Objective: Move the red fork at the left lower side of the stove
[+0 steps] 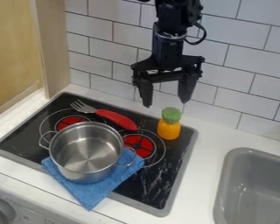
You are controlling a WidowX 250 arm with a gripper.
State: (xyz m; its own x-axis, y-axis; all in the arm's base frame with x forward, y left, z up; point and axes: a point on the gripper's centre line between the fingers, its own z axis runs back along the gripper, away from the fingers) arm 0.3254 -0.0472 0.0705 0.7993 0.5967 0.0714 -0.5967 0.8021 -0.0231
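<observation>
One red fork (117,119) on glossy stove (157,186), round metal pot (85,151)

Steel pot (86,152) sits on blue cloth (93,194).

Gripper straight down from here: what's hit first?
Likely the green-topped orange toy, just below the open gripper in the picture; depth is unclear, so it might miss and meet the stove.

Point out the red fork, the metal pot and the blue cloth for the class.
Red fork (117,119): camera view, on its red handle.
Metal pot (87,148): camera view, on its inside bottom.
Blue cloth (94,193): camera view, on its part below the pot.
</observation>
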